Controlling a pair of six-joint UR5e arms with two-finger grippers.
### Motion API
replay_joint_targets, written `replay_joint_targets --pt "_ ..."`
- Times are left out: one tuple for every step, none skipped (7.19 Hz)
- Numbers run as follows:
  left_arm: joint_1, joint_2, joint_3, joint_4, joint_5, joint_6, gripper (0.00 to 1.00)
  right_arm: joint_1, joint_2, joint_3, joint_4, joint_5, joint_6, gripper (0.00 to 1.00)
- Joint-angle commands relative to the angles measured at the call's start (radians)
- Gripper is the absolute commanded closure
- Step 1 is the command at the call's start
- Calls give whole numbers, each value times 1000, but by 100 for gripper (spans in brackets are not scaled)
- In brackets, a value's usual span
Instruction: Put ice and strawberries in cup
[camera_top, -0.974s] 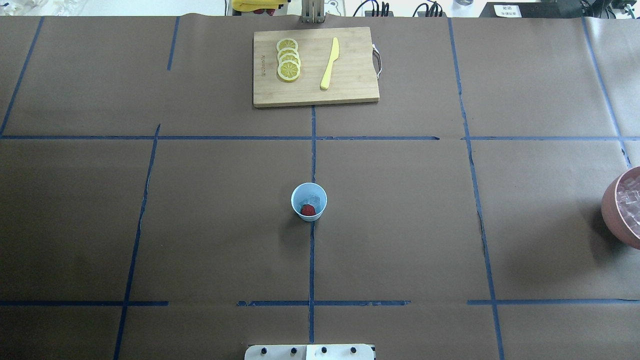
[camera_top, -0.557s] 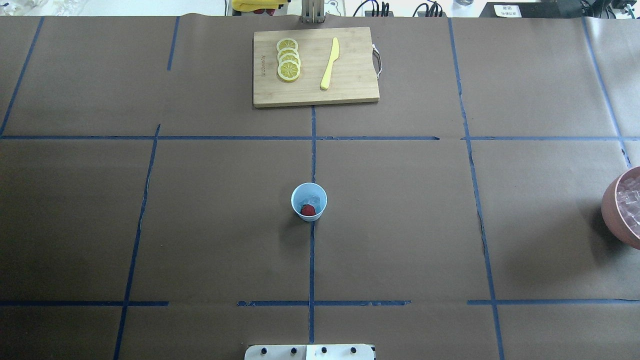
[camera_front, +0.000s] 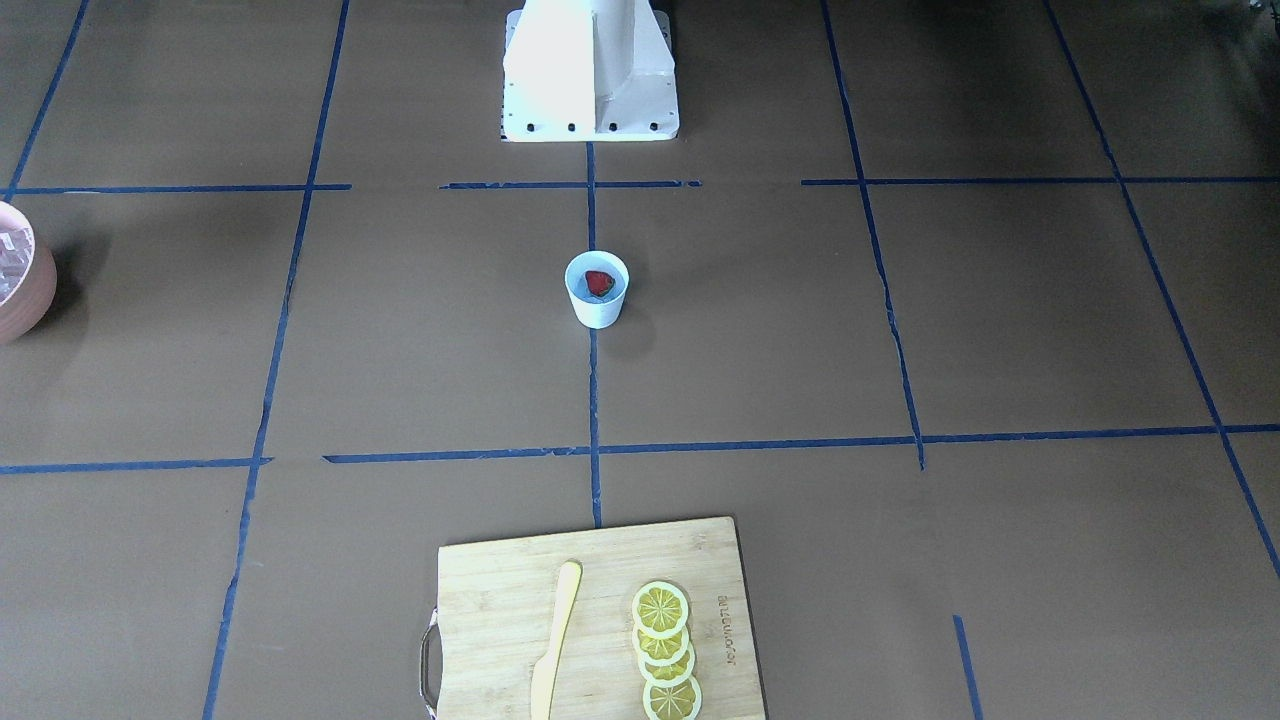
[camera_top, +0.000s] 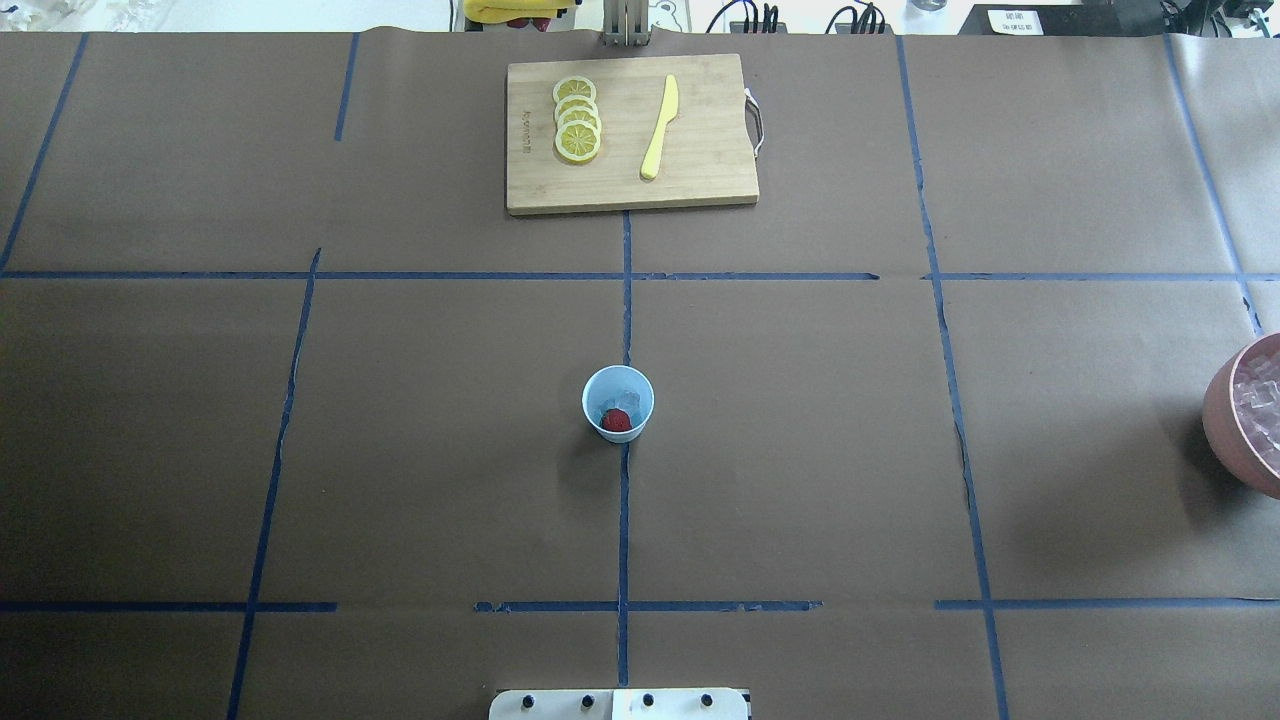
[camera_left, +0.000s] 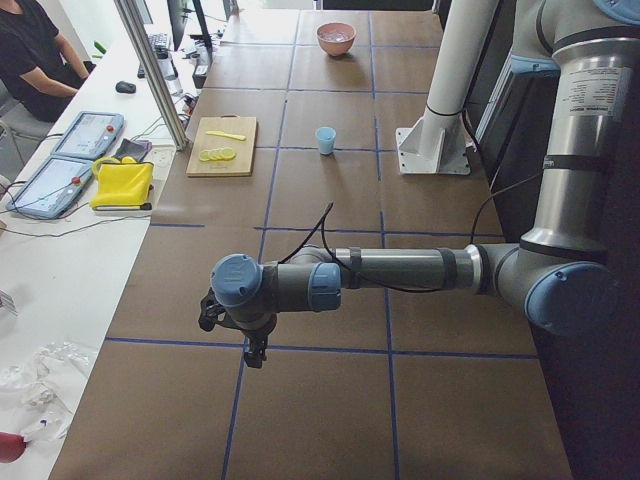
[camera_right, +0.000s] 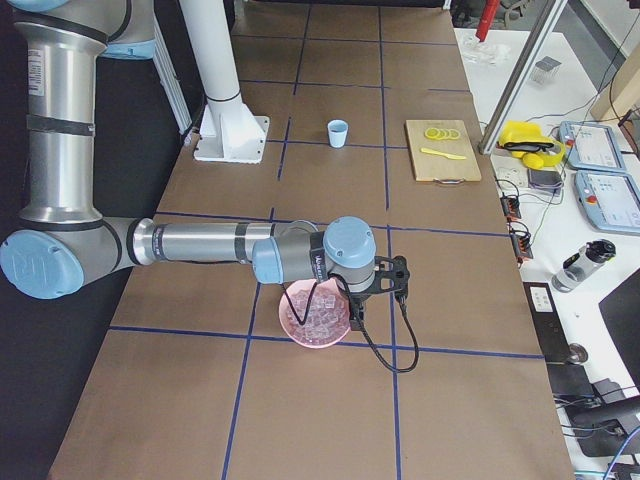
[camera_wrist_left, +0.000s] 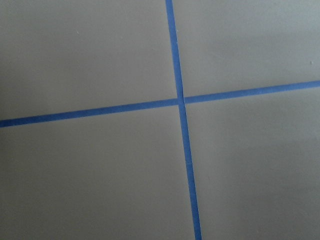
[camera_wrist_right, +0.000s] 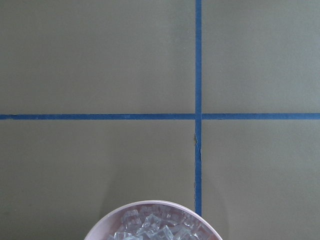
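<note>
The white cup (camera_top: 618, 403) with a pale blue inside stands upright at the table's middle. Inside it lie a red strawberry (camera_top: 617, 421) and a clear ice cube (camera_top: 627, 399). From the front, the cup (camera_front: 597, 290) shows the strawberry (camera_front: 599, 283). More ice (camera_wrist_right: 152, 227) fills the pink bowl (camera_top: 1222, 420) at the right edge. My right gripper (camera_right: 357, 315) hangs over that bowl (camera_right: 300, 328). My left gripper (camera_left: 254, 352) hovers above bare paper far from the cup (camera_left: 325, 140). Both grippers show only in the side views, and both are open.
A wooden cutting board (camera_top: 700, 170) at the far centre holds lemon slices (camera_top: 577, 120) and a yellow knife (camera_top: 660, 125). Blue tape lines cross the brown paper. The robot base (camera_front: 590, 70) stands in front of the cup. A person (camera_left: 35, 55) sits beside the table's far side.
</note>
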Motion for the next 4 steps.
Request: replay_joint_targets --pt "-24 4 -19 2 9 -2 0 0 2 -2 0 -4 0 1" --pt "-24 4 -17 3 15 -2 0 0 2 -2 0 -4 0 1" --pt "-24 4 -16 3 15 -2 0 0 1 -2 0 -4 0 1" --pt "-24 4 -16 3 15 -2 0 2 1 -2 0 -2 0 1"
